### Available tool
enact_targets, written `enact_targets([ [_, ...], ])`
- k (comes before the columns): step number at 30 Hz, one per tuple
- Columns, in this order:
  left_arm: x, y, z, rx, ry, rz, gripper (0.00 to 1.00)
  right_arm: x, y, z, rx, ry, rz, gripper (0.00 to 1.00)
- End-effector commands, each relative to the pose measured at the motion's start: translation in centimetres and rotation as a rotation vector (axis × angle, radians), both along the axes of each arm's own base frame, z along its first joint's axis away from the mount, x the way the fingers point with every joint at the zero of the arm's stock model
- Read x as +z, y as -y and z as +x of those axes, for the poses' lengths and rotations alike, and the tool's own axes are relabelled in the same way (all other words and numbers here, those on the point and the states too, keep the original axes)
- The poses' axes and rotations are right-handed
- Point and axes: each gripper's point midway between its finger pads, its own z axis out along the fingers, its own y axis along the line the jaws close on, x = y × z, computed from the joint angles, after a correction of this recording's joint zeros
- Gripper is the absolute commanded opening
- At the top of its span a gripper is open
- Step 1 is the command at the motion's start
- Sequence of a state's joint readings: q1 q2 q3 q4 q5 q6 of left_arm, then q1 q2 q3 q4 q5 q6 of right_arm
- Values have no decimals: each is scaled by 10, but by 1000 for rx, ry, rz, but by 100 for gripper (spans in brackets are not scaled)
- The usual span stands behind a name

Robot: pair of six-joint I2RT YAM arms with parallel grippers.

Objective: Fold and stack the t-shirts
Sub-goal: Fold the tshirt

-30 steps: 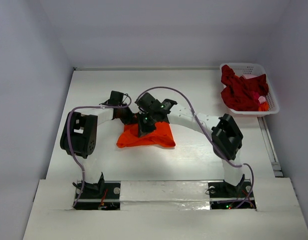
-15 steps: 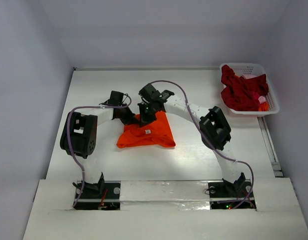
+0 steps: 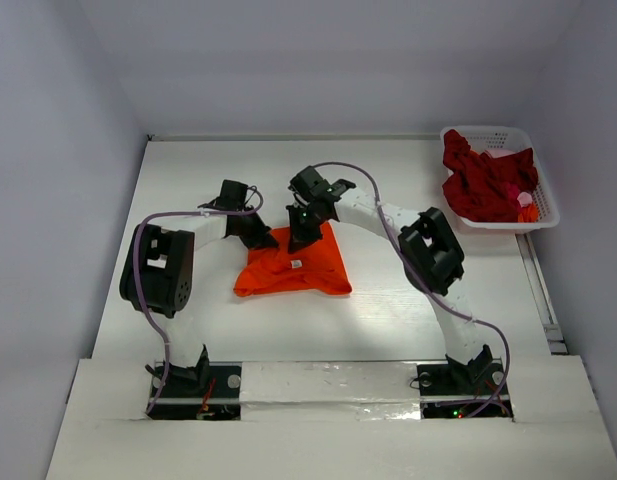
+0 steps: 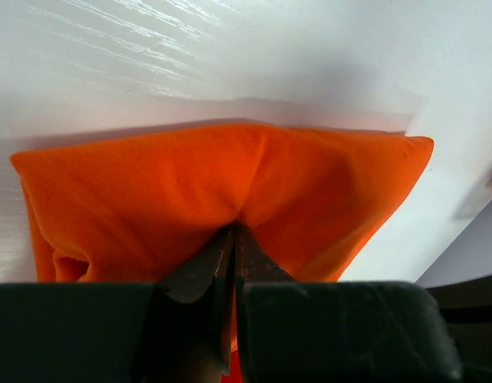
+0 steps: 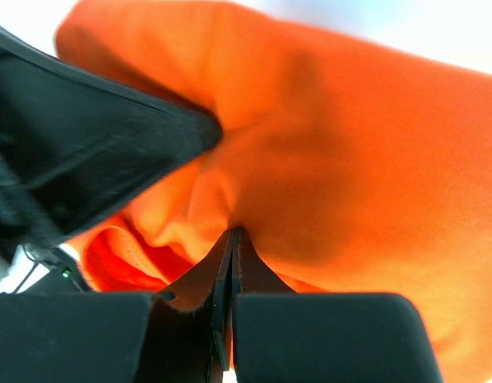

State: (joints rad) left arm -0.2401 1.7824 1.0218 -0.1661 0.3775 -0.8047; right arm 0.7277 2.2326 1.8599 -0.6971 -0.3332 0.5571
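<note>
orange t-shirt (image 3: 318, 270): bright orange plain cloth, bunched into a rough folded pad with soft creases, widest along its near edge; a small white neck label (image 3: 296, 264) faces up near its middle.
dark red t-shirt (image 3: 483, 180): a crumpled heap, not folded.
location: the orange t-shirt lies on the white bench (image 3: 388, 310), about mid-depth and a little left of centre; the dark red t-shirt sits inside the white lattice basket (image 3: 544, 205) at the far right corner, well apart.
surroundings: pale walls on three sides; a purple cable (image 3: 383, 215) loops along the right arm.
obstruction: in the right wrist view the other arm's black body covers the upper left of the cloth (edge there hidden).
left tool (image 4: 234, 235): jaws together, pinching a raised ridge of orange cloth near the shirt's far edge.
right tool (image 5: 231, 238): jaws together, closed on nothing, over the middle of the cloth.
relation: only the left tool grips the shirt, the right tool near it; the rest of the cloth spreads toward the arm bases.
</note>
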Motion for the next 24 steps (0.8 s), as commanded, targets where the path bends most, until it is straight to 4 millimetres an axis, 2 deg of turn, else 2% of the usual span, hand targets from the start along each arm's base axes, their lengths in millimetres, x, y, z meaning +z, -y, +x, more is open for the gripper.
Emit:
enact_targets([
  [1, 18, 0, 8, -8, 45, 7, 0, 22, -6, -6, 30, 38, 62, 0],
  [7, 19, 1, 14, -7, 50, 10, 0, 20, -1, -14, 30, 25, 60, 0],
  [17, 13, 0, 16, -9, 41, 19, 0, 55, -7, -13, 40, 72, 100, 0],
  [24, 8, 1, 16, -6, 30, 18, 0, 40, -14, -25, 64, 38, 93, 0],
])
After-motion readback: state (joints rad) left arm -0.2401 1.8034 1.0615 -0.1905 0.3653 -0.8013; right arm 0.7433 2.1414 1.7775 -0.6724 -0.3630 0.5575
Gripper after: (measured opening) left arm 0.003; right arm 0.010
